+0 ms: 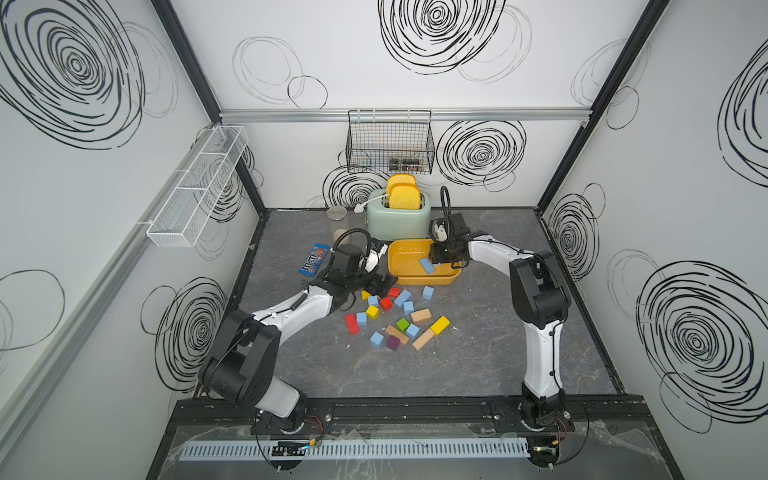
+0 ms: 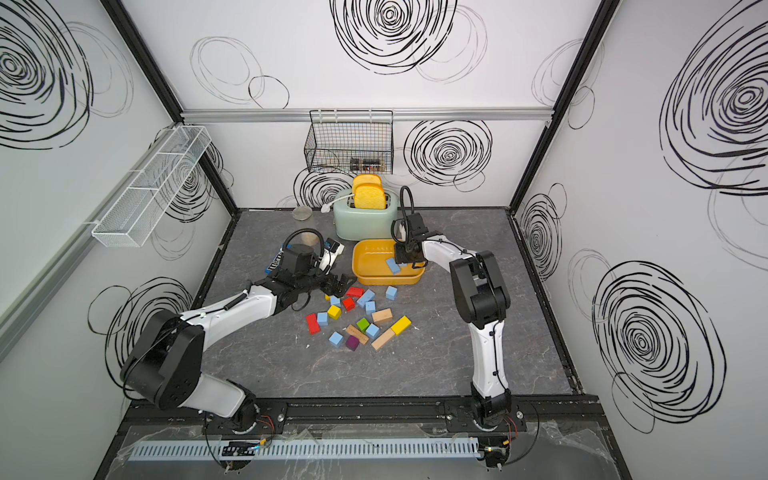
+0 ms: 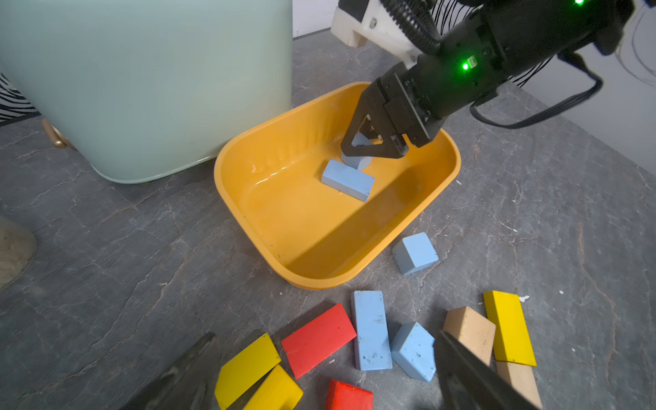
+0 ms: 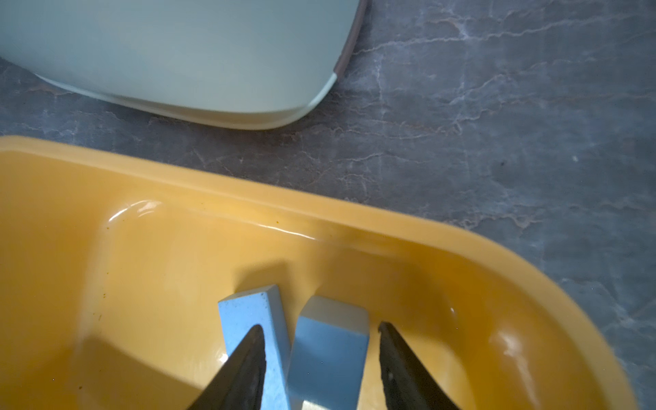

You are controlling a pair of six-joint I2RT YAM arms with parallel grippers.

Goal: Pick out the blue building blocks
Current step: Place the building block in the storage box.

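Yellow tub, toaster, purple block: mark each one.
yellow tub [image 1: 419, 279]: in a top view, front outer wall
toaster [image 1: 397, 225]: in a top view, front face
purple block [image 1: 393, 342]: in a top view, top face

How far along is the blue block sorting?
Done: one blue brick lies in the yellow tub. In hand: the right gripper stands open around a second block there. Left: about seven blue blocks on the table; the left gripper hovers open above them.

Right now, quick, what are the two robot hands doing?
Left gripper: open, holding nothing.
Right gripper: open, jaws apart around a blue block in the yellow tray.
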